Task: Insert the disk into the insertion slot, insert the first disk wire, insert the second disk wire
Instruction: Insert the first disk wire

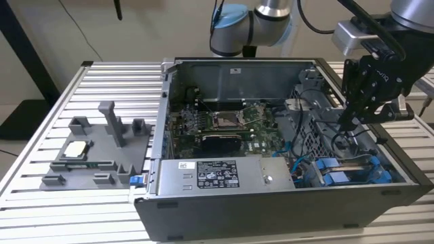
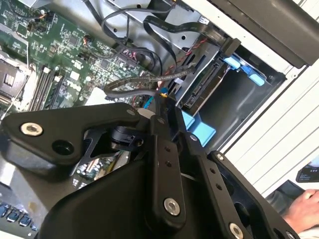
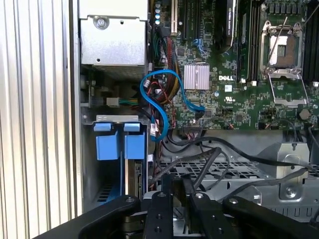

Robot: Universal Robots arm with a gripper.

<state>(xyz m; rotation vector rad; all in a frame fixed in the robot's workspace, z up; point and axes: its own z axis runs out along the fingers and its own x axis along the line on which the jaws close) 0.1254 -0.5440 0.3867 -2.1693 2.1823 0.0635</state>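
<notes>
- Gripper (image 2: 160, 97) linkage sits closest. Its tips are drawn together, seemingly pinched on the end of a black cable (image 2: 129, 85).
- Disk (image 2: 202, 92) lies just beyond those tips, already seated in the insertion slot (image 1: 318, 140). Its connector end faces the gripper, and its long axis appears to run away into the bay.
- Blue carrier (image 3: 115, 144) tabs show at the bay mouth.
- Exterior view: the gripper hangs inside the case (image 1: 285, 213) — over the bay, at the exterior view's right.
- Blue cable (image 3: 162, 99) loops beside the bay.
- Fixture tray (image 1: 95, 152), well apart, holds a small pale part.
</notes>
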